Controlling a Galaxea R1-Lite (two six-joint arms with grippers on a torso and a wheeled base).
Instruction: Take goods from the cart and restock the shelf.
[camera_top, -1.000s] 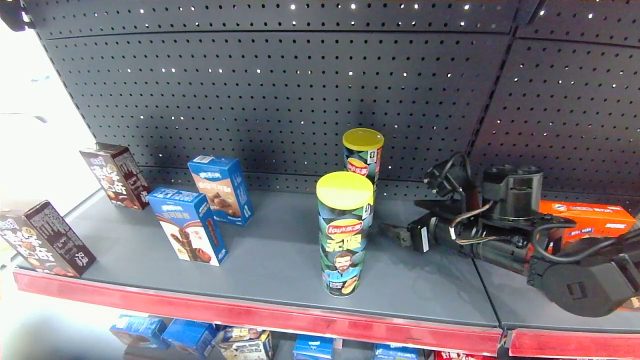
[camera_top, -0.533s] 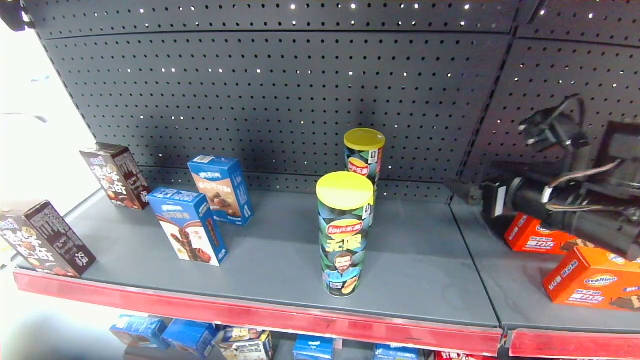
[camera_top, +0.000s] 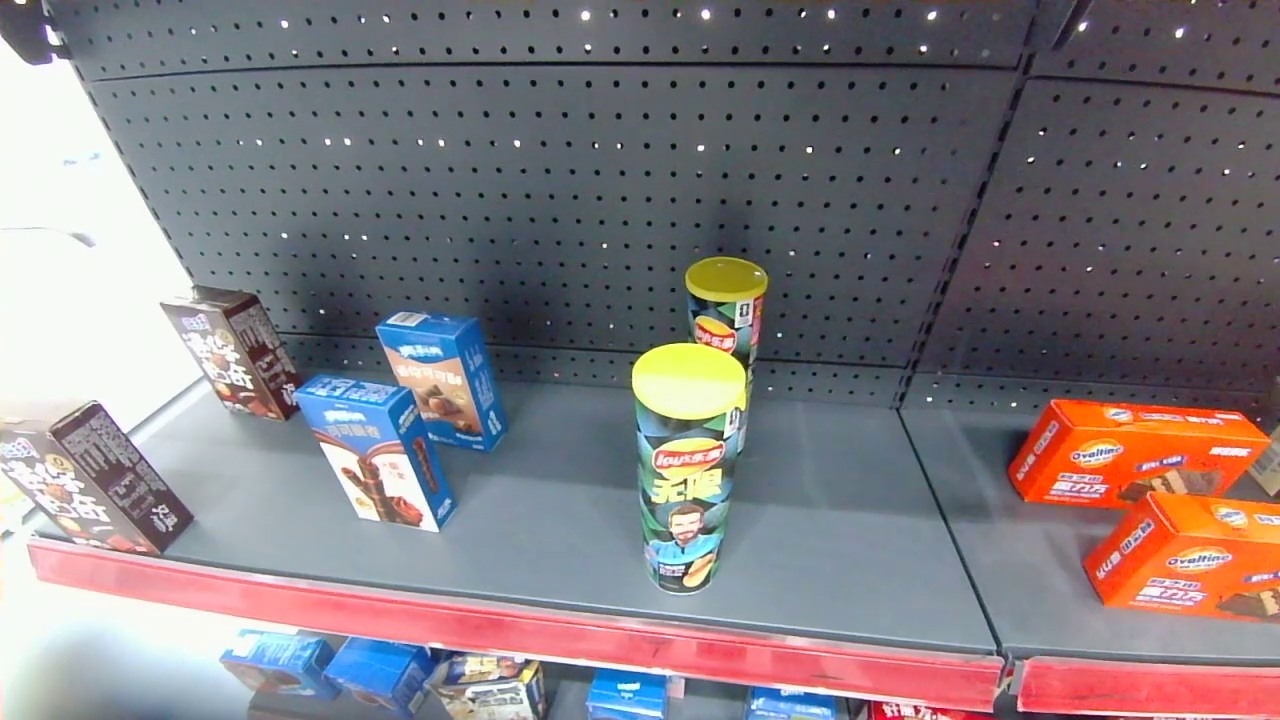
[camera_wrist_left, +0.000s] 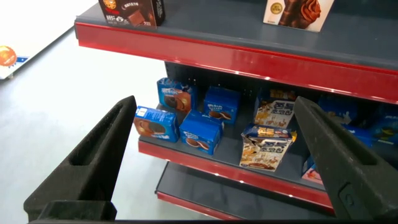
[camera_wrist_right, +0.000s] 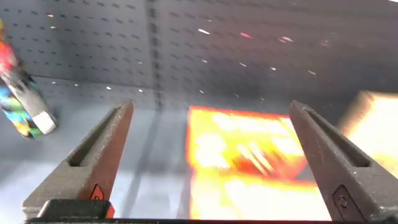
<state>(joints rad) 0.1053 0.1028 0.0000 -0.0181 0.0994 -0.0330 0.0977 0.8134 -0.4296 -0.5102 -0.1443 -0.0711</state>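
Note:
Two chip cans with yellow lids stand on the grey shelf (camera_top: 840, 560): one near the front (camera_top: 689, 468), one behind it by the pegboard (camera_top: 727, 305). My right gripper (camera_wrist_right: 211, 107) is open and holds nothing; it is in front of the right shelf bay, facing two orange boxes (camera_wrist_right: 242, 149), with a chip can (camera_wrist_right: 12, 93) off to one side. My left gripper (camera_wrist_left: 214, 106) is open and holds nothing, low in front of the red shelf edge (camera_wrist_left: 249, 56), facing the lower shelf.
Two blue boxes (camera_top: 380, 462) (camera_top: 443, 378) and two dark brown boxes (camera_top: 235, 350) (camera_top: 90, 478) stand left of the cans. Orange boxes (camera_top: 1135, 452) (camera_top: 1185, 555) lie in the right bay. Blue boxes and snack bags (camera_wrist_left: 205, 124) fill the lower shelf. Pegboard (camera_top: 560, 200) backs everything.
My right arm has pulled back from beside the cans, rising to the right and leaving the head view, which uncovers the orange boxes. The cans and boxes have stayed put.

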